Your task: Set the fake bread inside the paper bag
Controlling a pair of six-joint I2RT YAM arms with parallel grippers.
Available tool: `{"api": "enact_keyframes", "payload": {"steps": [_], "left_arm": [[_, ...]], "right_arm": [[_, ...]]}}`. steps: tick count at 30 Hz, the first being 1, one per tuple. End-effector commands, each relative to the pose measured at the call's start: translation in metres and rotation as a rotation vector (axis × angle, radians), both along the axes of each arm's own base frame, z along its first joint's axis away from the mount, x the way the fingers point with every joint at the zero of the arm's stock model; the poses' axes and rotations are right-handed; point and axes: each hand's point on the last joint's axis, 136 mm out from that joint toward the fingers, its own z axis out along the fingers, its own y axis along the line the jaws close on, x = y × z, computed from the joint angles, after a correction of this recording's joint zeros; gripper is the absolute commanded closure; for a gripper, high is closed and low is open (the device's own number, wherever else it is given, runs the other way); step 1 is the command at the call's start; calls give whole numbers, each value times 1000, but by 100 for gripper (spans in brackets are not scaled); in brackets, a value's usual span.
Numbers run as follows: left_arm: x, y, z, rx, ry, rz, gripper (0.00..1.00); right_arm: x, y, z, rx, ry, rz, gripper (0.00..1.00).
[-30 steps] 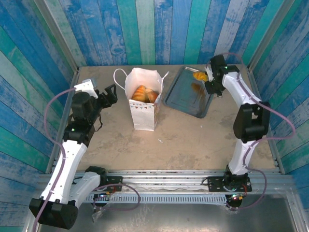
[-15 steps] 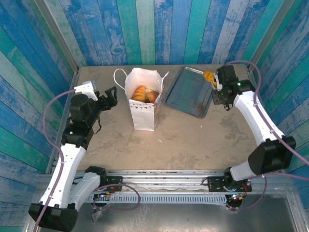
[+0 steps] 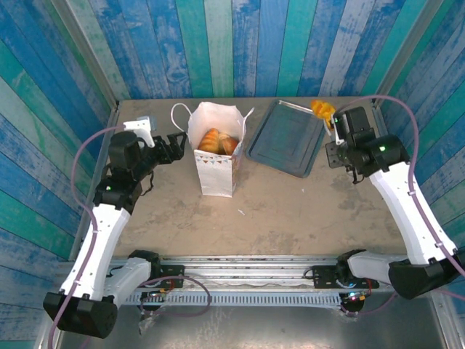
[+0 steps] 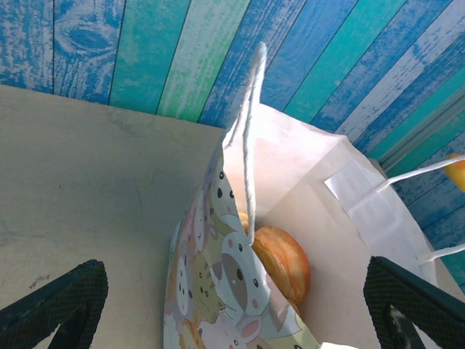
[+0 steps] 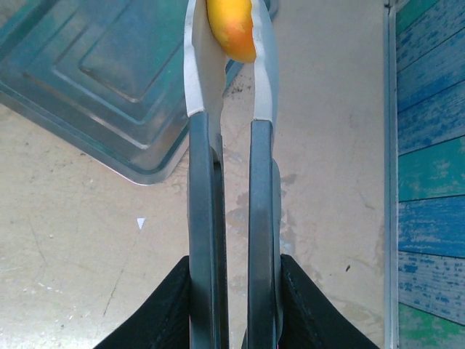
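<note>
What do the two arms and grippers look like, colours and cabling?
The left arm and right arm have white link shells, black joint housings and a small green light on each. A thin lilac cable loops outside each arm. The left gripper and right gripper are black; the left fingers have a cross-hatched texture.

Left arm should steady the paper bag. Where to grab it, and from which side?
On the paper bag, pinch the top rim of the left wall, beside the cord handle, coming from the left with the open left gripper, one finger inside, one outside. The bag stands upright, mouth up; that thin wall faces the gripper. This likely leaves the mouth free for the tongs.
</note>
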Motion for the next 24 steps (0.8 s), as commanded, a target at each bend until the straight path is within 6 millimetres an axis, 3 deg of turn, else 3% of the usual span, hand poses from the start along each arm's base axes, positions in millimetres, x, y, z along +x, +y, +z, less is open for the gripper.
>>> {"api": "enact_keyframes", "payload": {"steps": [1, 7, 13, 20, 24], "left_arm": [[-2, -10, -1, -4, 21, -59, 5], [5, -18, -19, -27, 84, -92, 3], [8, -32, -24, -82, 104, -160, 1], [15, -38, -27, -129, 120, -175, 0], [21, -39, -27, -144, 118, -168, 1]], "right_arm": [[-12, -5, 31, -6, -87, -39, 71], [-23, 6, 51, -13, -103, -8, 71], [-26, 22, 73, -44, -153, 23, 71], [-25, 66, 106, -21, -240, 141, 71], [-20, 100, 125, -16, -289, 232, 71]]}}
